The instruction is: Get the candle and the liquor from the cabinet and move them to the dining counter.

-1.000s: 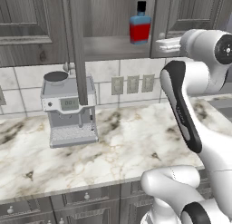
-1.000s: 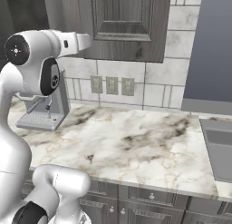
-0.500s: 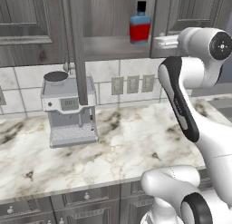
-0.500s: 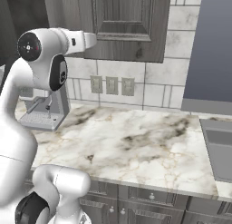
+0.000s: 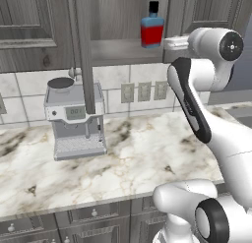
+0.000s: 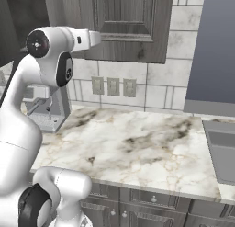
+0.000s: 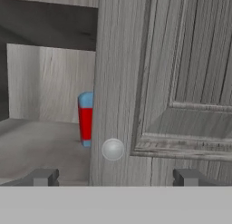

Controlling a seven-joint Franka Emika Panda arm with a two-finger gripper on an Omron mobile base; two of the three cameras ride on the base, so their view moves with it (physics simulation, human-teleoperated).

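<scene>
The cabinet (image 5: 123, 25) stands partly open above the marble worktop (image 5: 123, 153) and its coffee machine (image 5: 76, 121), one door (image 5: 82, 50) swung out edge-on and the right-hand door (image 7: 172, 82) shut. The arm is raised to shelf height beside it, so this looks like the reach for the first item. The liquor (image 5: 152, 26) sits upright on the shelf (image 5: 118, 50), half hidden behind that shut door from the hand's side. The gripper (image 7: 115, 175) faces the door's knob (image 7: 113, 149), jaws wide apart and holding nothing. I cannot make out the candle. Next, I'd guess, the door must be opened or the hand shifted around it.
</scene>
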